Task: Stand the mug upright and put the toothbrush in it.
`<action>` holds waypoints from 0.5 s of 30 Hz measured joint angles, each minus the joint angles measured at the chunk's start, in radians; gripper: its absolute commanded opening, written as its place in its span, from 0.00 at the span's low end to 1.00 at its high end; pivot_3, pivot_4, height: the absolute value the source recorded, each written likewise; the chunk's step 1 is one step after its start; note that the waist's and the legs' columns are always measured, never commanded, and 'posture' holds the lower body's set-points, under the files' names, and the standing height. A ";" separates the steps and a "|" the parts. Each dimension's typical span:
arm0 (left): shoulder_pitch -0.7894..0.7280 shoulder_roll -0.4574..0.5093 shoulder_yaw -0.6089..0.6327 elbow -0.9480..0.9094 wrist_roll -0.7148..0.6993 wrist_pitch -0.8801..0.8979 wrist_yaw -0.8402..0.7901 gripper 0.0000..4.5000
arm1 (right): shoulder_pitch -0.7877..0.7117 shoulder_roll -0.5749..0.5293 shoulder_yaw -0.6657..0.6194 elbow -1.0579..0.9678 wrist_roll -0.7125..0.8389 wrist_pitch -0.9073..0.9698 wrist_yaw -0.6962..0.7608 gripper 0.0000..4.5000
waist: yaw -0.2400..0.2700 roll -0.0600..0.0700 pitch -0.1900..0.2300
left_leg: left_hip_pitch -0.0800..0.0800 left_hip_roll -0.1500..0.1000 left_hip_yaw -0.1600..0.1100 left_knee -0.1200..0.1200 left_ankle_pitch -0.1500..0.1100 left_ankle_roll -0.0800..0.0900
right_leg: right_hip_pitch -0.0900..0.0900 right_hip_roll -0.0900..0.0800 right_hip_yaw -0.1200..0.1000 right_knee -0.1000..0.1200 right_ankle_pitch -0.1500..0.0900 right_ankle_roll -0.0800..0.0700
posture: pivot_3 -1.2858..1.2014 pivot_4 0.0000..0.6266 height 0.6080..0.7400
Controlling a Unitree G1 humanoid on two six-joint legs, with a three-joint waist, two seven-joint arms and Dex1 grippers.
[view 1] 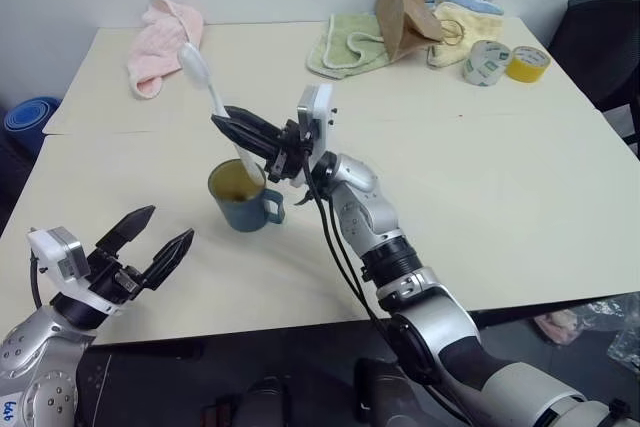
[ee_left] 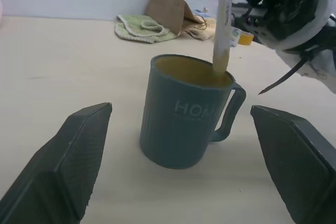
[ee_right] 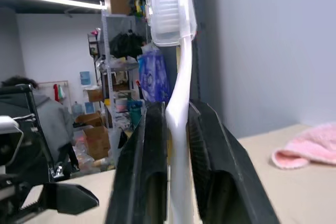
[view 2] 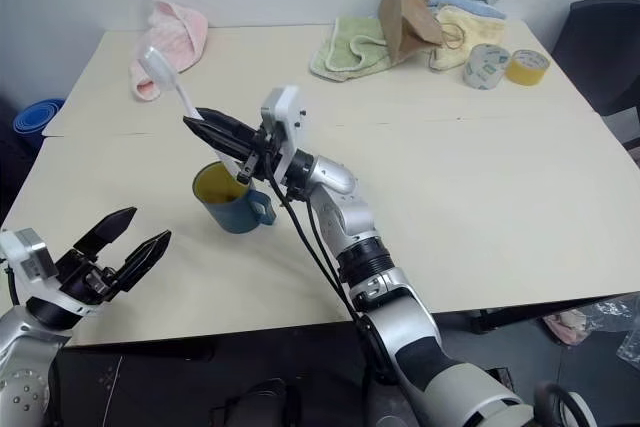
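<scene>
The mug (view 1: 238, 197) stands upright on the table (view 1: 500, 207), near the front edge, with its handle turned toward the right arm. So the first job looks done. The toothbrush (view 1: 212, 97) is already partway in: its handle end dips inside the mug's yellow mouth, and its bristle head sticks up high and leans away toward the pink towel (view 1: 160, 42). The right claw (view 1: 235, 127) reaches over the mug, with one finger on each side of the toothbrush handle. In the right wrist view there is a thin gap on each side of the handle, so the hold looks loose, and I cannot tell if the claw is pinching it or letting go. The left claw (view 1: 150, 242) waits near the front edge of the table, well apart from the mug, with its fingers spread wide and nothing in them. I think the step in hand is the last one, dropping the toothbrush into the mug. Next, the right claw should open all the way and pull back gently, without bumping the mug or tipping it. Then the toothbrush should rest against the rim.
</scene>
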 measured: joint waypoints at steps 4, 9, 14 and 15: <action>-0.001 0.002 0.000 0.003 0.001 -0.001 -0.003 1.00 | 0.000 0.000 0.002 0.008 0.000 -0.029 0.026 0.64 | 0.001 0.000 0.000 | 0.000 0.000 0.000 0.000 0.000 0.000 | 0.000 0.000 0.000 0.000 0.000 0.000 | 0.52 0.24 1.00; 0.005 0.034 -0.003 0.018 0.021 -0.005 -0.043 1.00 | 0.016 -0.033 -0.004 -0.032 0.006 -0.003 0.058 1.00 | 0.004 0.000 0.000 | 0.000 0.000 -0.001 0.000 0.000 0.000 | 0.000 0.000 0.000 0.000 0.000 0.000 | 0.52 0.24 1.00; 0.053 0.124 -0.029 0.044 0.134 -0.047 -0.123 1.00 | 0.122 -0.323 -0.031 -0.206 0.006 0.065 0.166 1.00 | 0.029 0.000 0.000 | -0.001 -0.002 -0.001 0.000 -0.001 0.001 | 0.002 -0.002 0.000 -0.003 0.000 0.000 | 0.52 0.24 1.00; 0.062 0.137 -0.033 0.056 0.154 -0.060 -0.139 1.00 | 0.151 -0.386 -0.038 -0.232 0.006 0.078 0.196 1.00 | 0.032 0.000 0.000 | -0.001 -0.002 -0.001 0.000 -0.001 0.001 | 0.001 -0.001 0.000 -0.004 0.000 0.000 | 0.52 0.24 1.00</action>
